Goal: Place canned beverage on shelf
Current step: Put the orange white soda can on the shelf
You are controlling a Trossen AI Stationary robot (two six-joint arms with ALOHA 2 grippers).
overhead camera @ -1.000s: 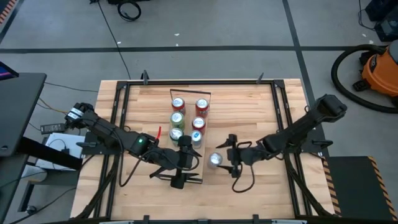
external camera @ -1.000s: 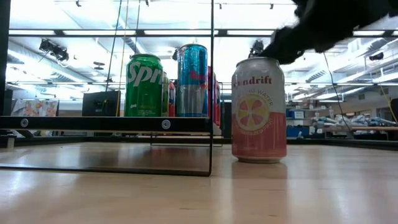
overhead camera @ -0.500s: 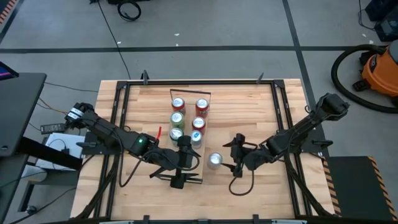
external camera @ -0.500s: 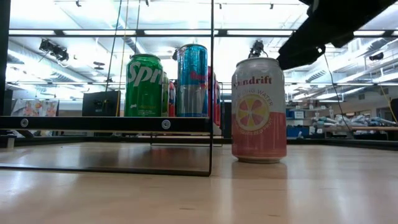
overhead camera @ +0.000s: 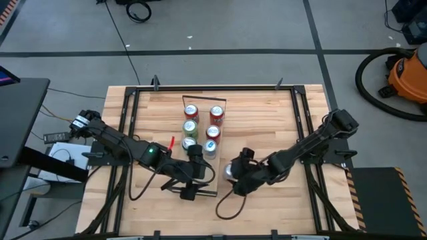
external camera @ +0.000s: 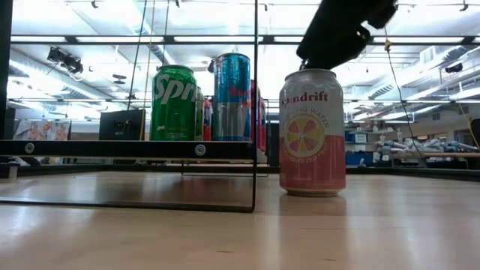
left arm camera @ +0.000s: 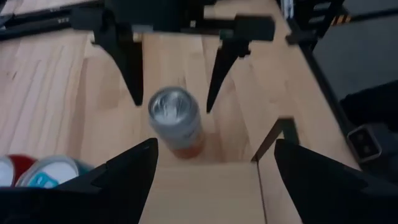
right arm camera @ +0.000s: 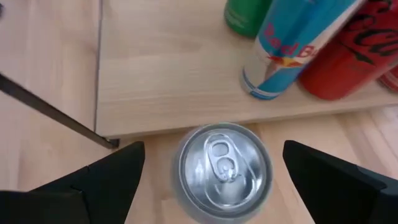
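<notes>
A pink canned beverage (external camera: 312, 133) stands upright on its base on the tabletop, just right of the shelf's near end; it also shows in the right wrist view (right arm camera: 222, 165) and the left wrist view (left arm camera: 175, 119). The shelf (overhead camera: 208, 181), a light-wood plank on black wire frames, carries several red, green and blue cans (overhead camera: 200, 128). My right gripper (overhead camera: 235, 175) is open above the pink can, one finger on either side of its top (right arm camera: 212, 149). My left gripper (overhead camera: 192, 175) is open and empty over the shelf's near end (left arm camera: 216, 144).
A black metal frame (overhead camera: 293, 113) runs around the tabletop. A cable loops from the right arm near the table's near edge (overhead camera: 223, 207). Bare shelf plank (right arm camera: 168, 81) lies between the pink can and the blue can (right arm camera: 292, 50). Bare tabletop (overhead camera: 260, 127) lies right of the shelf.
My right gripper first drew back a little toward the table's right edge, then went toward the table's left, and now stands over the pink can with its fingers on either side. The can has stayed where it was.
</notes>
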